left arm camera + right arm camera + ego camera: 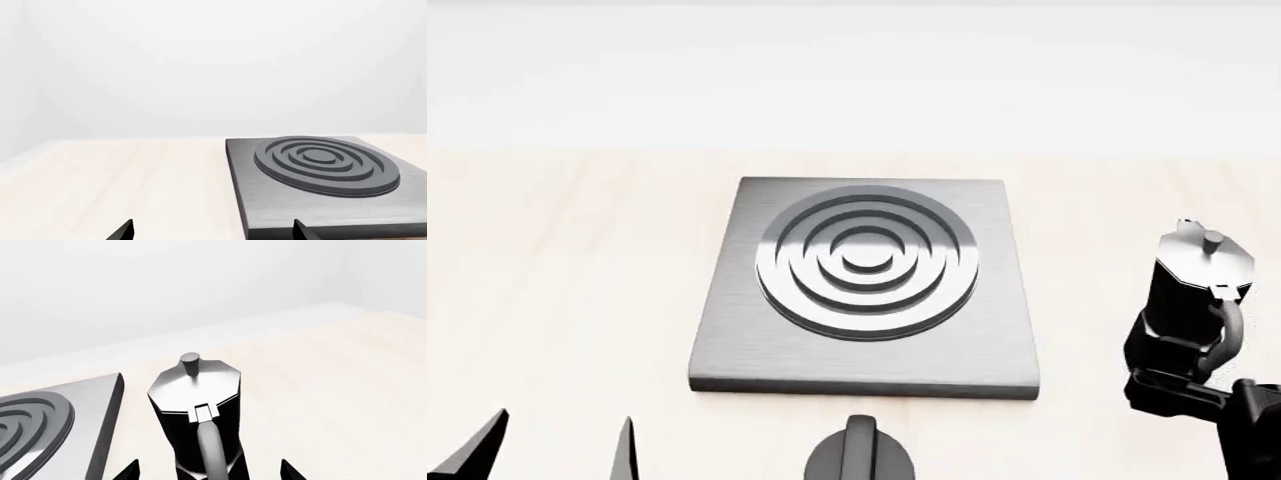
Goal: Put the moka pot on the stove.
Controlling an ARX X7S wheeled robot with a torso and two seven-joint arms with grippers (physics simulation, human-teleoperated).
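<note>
The stove (pixel 988 340), a square grey plate with raised rings, lies flat on the pale wooden desk (pixel 561 300), and the moka pot (pixel 1190 290) stands upright on the desk just to the stove's right, apart from its edge. The right gripper (pixel 208 471) sits at the pot's handle with its fingers (pixel 127 471) spread wide on either side of the body, apparently not yet touching it. The left gripper (pixel 212 231) hangs near the stove's front left corner, fingers (pixel 123 231) wide with nothing between them, and a round black knob (pixel 857 455) sits just in front of the stove
</note>
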